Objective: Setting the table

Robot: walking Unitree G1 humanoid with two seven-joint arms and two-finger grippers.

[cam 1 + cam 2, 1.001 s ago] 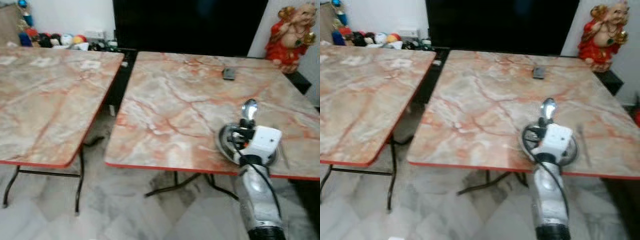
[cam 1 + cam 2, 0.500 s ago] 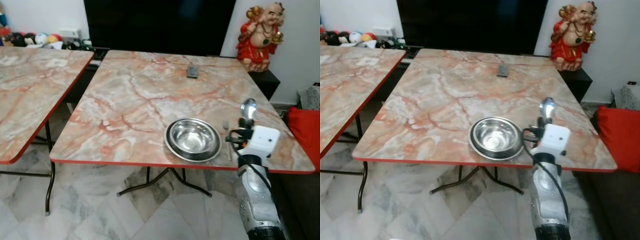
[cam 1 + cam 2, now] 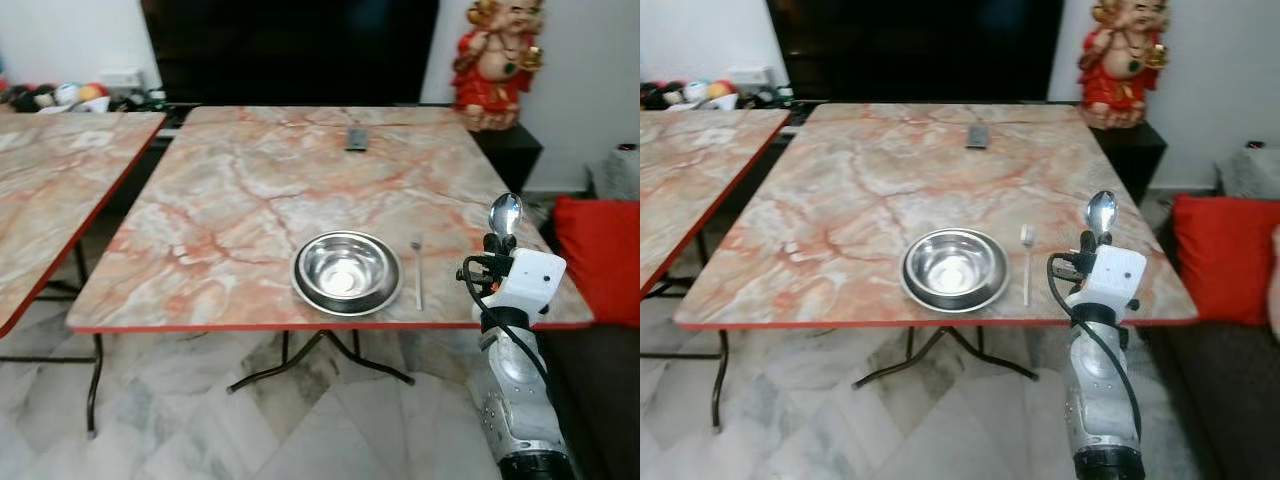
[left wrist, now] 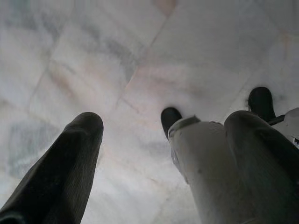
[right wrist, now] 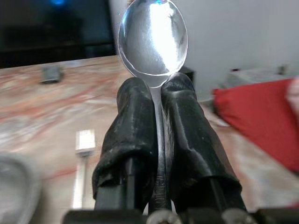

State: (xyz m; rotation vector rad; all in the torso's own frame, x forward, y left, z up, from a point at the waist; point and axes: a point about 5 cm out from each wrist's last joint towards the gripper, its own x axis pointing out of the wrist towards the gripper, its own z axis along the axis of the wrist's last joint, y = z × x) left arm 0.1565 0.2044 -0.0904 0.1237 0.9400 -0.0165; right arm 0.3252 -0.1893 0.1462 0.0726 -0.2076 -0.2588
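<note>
A steel bowl (image 3: 346,272) sits on a plate near the front edge of the marble-patterned table (image 3: 250,190). A fork (image 3: 418,270) lies just to its right, handle toward me. My right gripper (image 3: 497,240) hovers at the table's front right corner, right of the fork. It is shut on a spoon (image 3: 505,213) held about level, bowl end forward. The right wrist view shows the spoon (image 5: 153,37) clamped between the two black fingers (image 5: 135,121), with the fork (image 5: 82,158) on the table beyond. My left gripper (image 4: 163,121) hangs open over the floor.
A second marble table (image 3: 50,190) stands to the left across a narrow gap. A small dark remote (image 3: 356,138) lies at the table's far side. A red figurine (image 3: 492,60) stands at the back right, and a red cushion (image 3: 598,255) lies right of the table. Tiled floor lies in front.
The camera has swung right, so the whole scene slid left; the bowl and fork came clear of my arm. My right gripper keeps the spoon about level as before.
</note>
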